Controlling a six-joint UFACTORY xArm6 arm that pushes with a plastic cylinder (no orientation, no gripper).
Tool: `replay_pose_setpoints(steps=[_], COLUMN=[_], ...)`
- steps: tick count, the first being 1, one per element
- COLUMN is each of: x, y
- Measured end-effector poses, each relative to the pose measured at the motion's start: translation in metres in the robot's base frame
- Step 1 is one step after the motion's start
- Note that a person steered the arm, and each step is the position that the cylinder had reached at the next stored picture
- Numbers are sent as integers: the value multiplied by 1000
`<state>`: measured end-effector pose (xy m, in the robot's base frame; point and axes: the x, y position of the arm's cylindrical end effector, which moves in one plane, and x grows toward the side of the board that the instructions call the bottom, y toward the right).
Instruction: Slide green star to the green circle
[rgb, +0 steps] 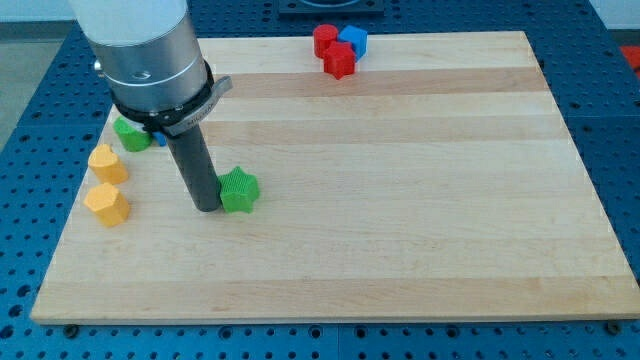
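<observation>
The green star (240, 190) lies on the wooden board left of centre. My tip (207, 207) stands at the star's left side, touching or almost touching it. The green circle (130, 134) sits near the board's left edge, up and to the left of the star, partly hidden behind the arm's grey body (148, 60).
Two yellow blocks (107, 163) (107, 204) lie at the left edge below the green circle. A small blue piece (160, 139) peeks out beside the rod. Two red blocks (325, 39) (340, 62) and a blue block (353, 40) cluster at the view's top.
</observation>
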<state>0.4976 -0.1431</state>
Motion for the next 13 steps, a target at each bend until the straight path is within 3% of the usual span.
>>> replay_pose_setpoints(steps=[2,5,7,9,10,11,13], x=[74,79,78,12,1,-2,5], y=[19,41,49,43,11,0,38])
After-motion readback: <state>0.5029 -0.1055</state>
